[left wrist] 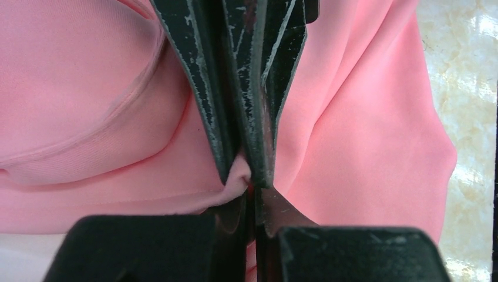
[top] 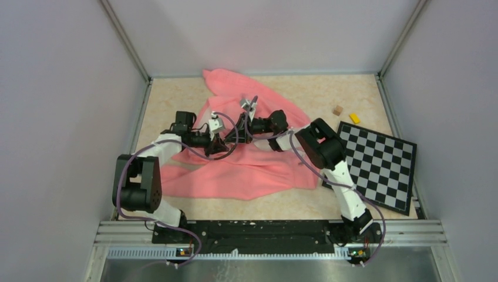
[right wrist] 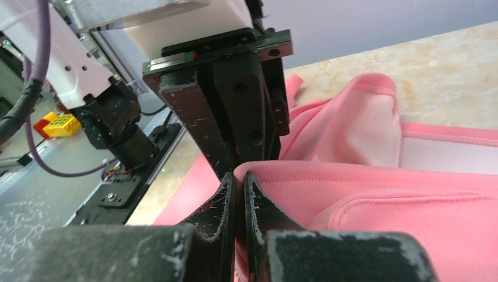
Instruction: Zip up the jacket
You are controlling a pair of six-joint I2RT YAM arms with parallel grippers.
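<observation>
Jacket (top: 252, 170) fold pinched in my closed left gripper (left wrist: 246, 176); right gripper (right wrist: 238, 188), at its 1 o'clock, clamps cloth too.

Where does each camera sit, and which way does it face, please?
Top external: above, behind the bases, looking down on table, jacket, both arms.
Left wrist: on the left arm, looking along the left gripper pinching jacket fabric.
Right wrist: on the right arm, looking along the right gripper toward the left one.
All three share the jacket.
</observation>
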